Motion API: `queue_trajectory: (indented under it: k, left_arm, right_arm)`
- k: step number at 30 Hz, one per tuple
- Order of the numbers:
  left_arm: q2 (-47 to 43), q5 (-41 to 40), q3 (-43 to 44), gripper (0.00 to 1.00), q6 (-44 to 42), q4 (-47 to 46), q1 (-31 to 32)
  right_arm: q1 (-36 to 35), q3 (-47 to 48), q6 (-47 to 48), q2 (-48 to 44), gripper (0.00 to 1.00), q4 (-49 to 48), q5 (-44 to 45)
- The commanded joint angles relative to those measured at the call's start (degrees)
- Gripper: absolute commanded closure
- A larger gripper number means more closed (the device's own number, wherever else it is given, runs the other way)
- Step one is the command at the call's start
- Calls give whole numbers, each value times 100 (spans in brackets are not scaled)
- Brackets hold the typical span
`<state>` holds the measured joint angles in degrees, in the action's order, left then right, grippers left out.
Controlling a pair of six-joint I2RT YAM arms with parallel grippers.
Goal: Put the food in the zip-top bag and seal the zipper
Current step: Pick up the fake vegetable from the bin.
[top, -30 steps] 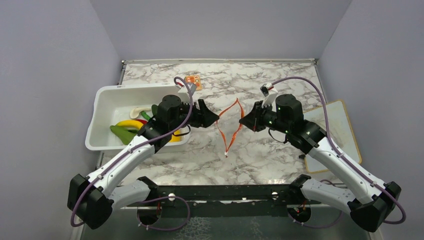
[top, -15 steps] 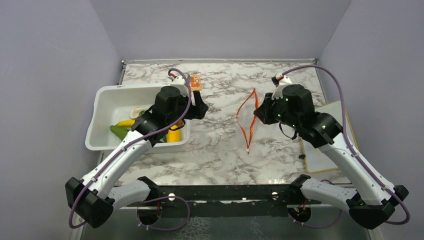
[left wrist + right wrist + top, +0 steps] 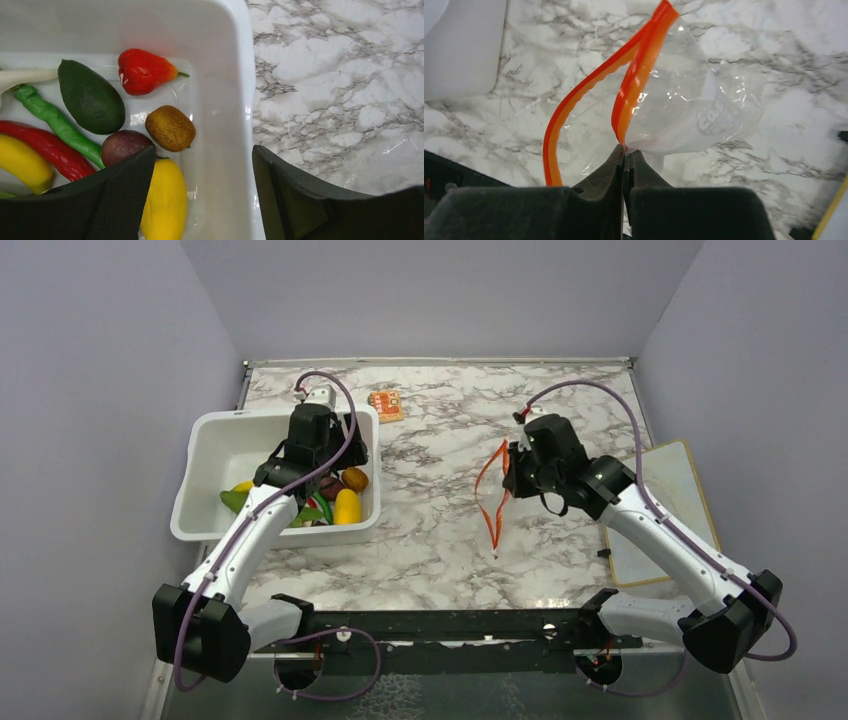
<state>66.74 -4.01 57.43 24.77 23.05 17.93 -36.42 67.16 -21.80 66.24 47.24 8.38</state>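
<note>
clear zip-top bag [image 3: 684,100] was held unsealed and empty by pinched-shut right gripper [image 3: 625,155]; food [image 3: 170,127] was left unbagged in tub [image 3: 220,75], nine o'clock; left gripper [image 3: 201,170] was spread wide, empty.

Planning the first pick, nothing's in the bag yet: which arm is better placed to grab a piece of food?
Left. The left gripper hangs open over the tub of food, while the right gripper is shut on the bag, holding it.
</note>
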Motion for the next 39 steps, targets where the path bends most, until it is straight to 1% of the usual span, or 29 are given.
queue_trajectory:
  k: [1,3,8,13,16,17,19,25,28,34,39]
  left_arm:
    - [-139,-304,-459,25,114,-383,-271]
    - [-116,-265,-532,25,155,-514,-458]
    - [328,446,-370,28,272,-622,-910]
    - [722,387,-308,30,304,-994,-1008]
    - [1081,243,-211,37,362,-1165,-1037]
    - [1185,155,-176,39,369,-1226,-1039]
    - [1346,32,-188,41,345,-1482,-1058]
    - [1978,82,-62,40,178,-1741,-1185]
    - [2293,96,9,38,149,-1816,-1203]
    - [2624,313,62,37,163,-2093,-1279]
    - [2937,245,290,41,107,-1976,-1299]
  right_arm:
    - [-5,-590,-206,-6,99,-1208,-1214]
    - [-5,-835,-274,9,99,-1583,-1416]
    - [-5,-1198,-370,106,99,-2205,-1905]
    - [-3,-1465,-667,218,99,-2949,-2714]
    - [-5,-1566,-852,227,99,-3251,-2962]
    - [-5,-1571,-867,224,99,-3291,-2985]
    - [-5,-1546,-850,207,99,-3289,-2973]
    - [-5,-1513,-748,63,99,-3066,-2750]
    - [-4,-1592,-749,-10,99,-3114,-2774]
    - [-5,-1657,-747,-13,99,-3137,-2848]
    - [-5,-1666,-730,-6,99,-3094,-2842]
